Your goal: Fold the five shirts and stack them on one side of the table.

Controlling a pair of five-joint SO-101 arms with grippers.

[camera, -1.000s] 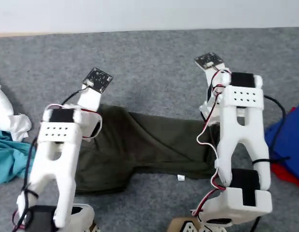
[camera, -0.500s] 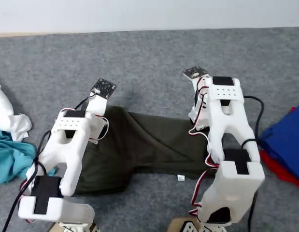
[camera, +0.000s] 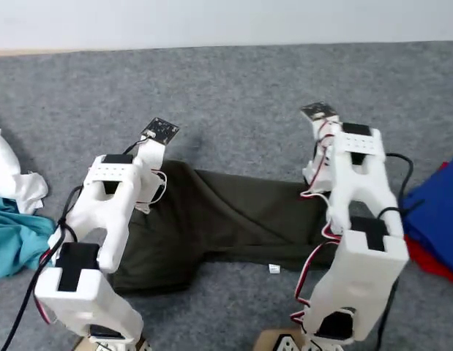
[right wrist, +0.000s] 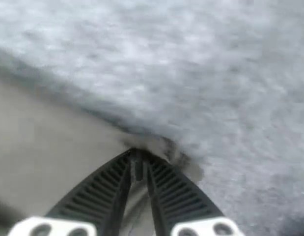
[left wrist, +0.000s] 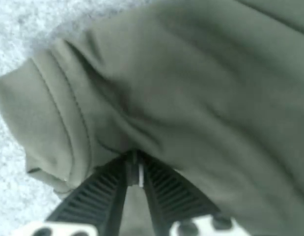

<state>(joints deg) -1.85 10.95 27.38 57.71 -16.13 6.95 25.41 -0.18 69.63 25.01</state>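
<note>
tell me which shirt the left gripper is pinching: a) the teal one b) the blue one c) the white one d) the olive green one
D: the left wrist view shows the left gripper shut on a bunched fold of the olive green shirt.

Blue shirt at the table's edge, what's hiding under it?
A bit of red cloth pokes out from under the blue shirt. The rest of the red one is covered, so its shape can't be seen.
</note>
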